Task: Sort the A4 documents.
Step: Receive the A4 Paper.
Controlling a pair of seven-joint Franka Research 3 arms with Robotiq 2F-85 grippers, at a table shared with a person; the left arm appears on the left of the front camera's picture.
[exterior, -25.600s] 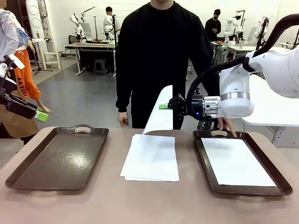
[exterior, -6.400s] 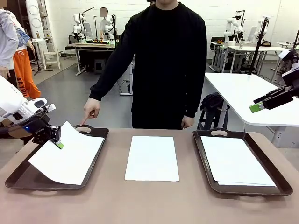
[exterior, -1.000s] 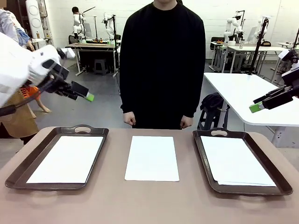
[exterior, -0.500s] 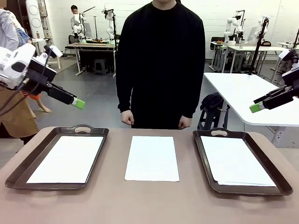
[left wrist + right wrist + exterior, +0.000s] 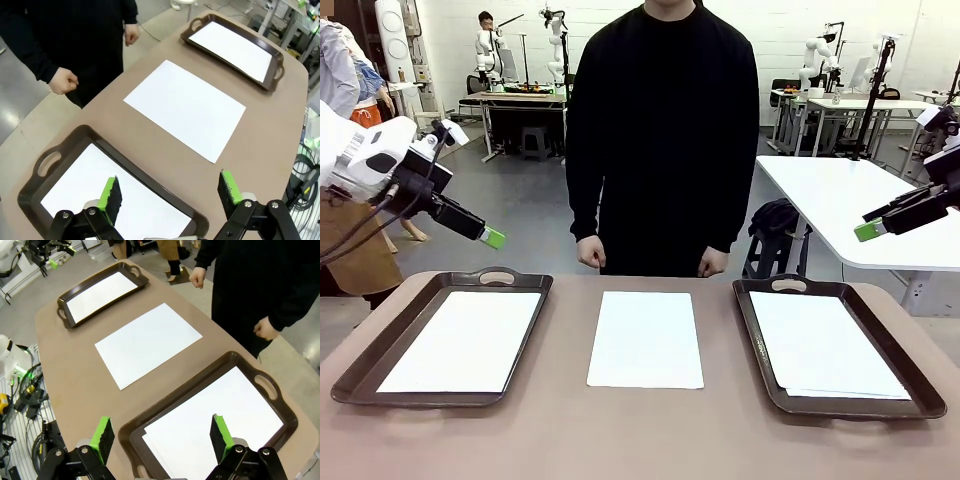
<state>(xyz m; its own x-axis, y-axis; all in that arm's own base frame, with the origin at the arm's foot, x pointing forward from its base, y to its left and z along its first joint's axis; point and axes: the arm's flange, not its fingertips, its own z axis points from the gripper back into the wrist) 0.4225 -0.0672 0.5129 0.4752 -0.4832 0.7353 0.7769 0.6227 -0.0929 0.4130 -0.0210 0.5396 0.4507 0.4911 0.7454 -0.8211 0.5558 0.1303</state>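
A white A4 document (image 5: 646, 338) lies flat in the middle of the brown table, between two dark trays; the wrist views show it too (image 5: 185, 106) (image 5: 148, 343). Another sheet (image 5: 462, 340) lies in the left tray (image 5: 372, 352). The right tray (image 5: 910, 368) holds a small stack of sheets (image 5: 823, 344). My left gripper (image 5: 492, 237) hangs open and empty above the left tray's far end; its green pads (image 5: 110, 196) stand wide apart. High at the right edge, well above the table, my right gripper (image 5: 866, 230) is open and empty too.
A person in black stands at the far side of the table, both hands (image 5: 589, 253) hanging loosely at the table edge. A white table (image 5: 840, 210) stands behind at the right. Cables (image 5: 30, 390) lie on the floor beside the table.
My left arm has moved sideways, toward the table's middle. One of the person's hands has left the right tray. A sheet now lies in the left tray, which was empty before, and my right arm has moved up and to the right and opened its gripper.
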